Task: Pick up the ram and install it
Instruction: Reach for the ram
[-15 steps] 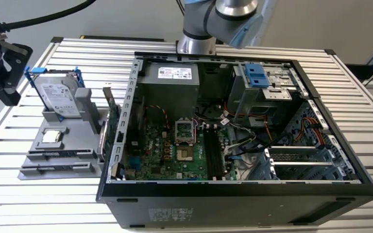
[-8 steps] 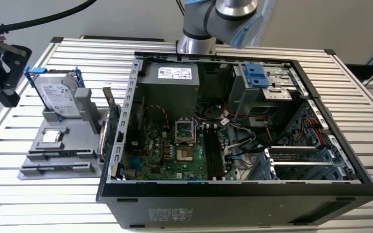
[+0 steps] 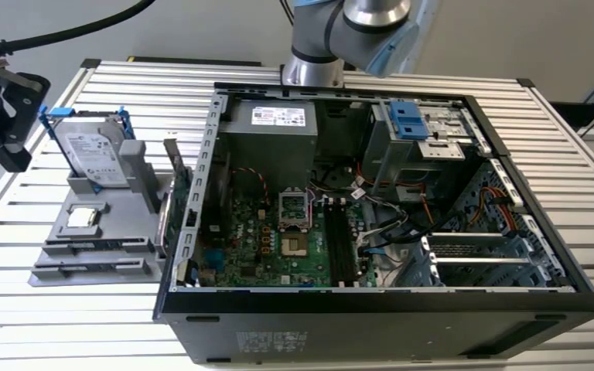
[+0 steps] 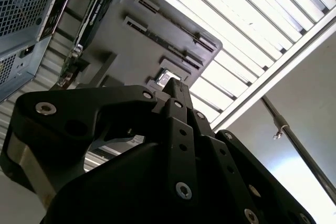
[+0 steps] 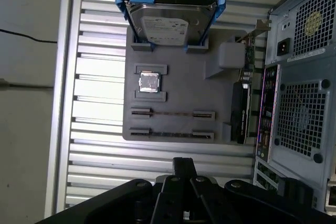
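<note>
I'm on the approach step. The gripper (image 3: 12, 161) hangs clenched and empty, off to the side of the tray (image 5: 223, 103). The ram (image 5: 172, 134) lies there in its slot, untouched. I judge a pick needs the jaws opened and lined up along it.

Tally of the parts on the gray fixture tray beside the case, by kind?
hard drive in blue frame: 1
processor chip: 1
ram sticks: 2
expansion card: 1
Total: 5
</note>
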`<state>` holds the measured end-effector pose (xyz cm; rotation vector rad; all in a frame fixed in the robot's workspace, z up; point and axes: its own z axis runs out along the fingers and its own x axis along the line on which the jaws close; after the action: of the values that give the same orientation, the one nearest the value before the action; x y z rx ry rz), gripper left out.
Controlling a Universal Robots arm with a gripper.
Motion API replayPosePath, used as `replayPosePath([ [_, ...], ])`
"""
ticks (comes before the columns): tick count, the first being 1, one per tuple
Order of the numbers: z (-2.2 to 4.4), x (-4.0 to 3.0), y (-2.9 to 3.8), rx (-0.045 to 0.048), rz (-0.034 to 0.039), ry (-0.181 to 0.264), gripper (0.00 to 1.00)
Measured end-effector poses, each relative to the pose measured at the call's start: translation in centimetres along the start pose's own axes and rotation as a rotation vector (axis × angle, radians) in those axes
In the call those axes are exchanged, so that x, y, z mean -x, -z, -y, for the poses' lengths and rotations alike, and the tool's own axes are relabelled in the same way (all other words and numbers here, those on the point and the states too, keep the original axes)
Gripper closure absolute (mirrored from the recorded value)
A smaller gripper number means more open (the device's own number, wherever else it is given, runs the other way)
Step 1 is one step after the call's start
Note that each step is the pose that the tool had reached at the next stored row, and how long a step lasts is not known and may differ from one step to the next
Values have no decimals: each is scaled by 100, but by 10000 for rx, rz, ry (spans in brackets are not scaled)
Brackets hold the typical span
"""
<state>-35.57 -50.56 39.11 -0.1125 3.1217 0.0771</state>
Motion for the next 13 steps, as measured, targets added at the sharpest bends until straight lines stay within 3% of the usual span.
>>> replayPosePath([
  [13, 0, 0, -1, 2, -5, 103, 100],
])
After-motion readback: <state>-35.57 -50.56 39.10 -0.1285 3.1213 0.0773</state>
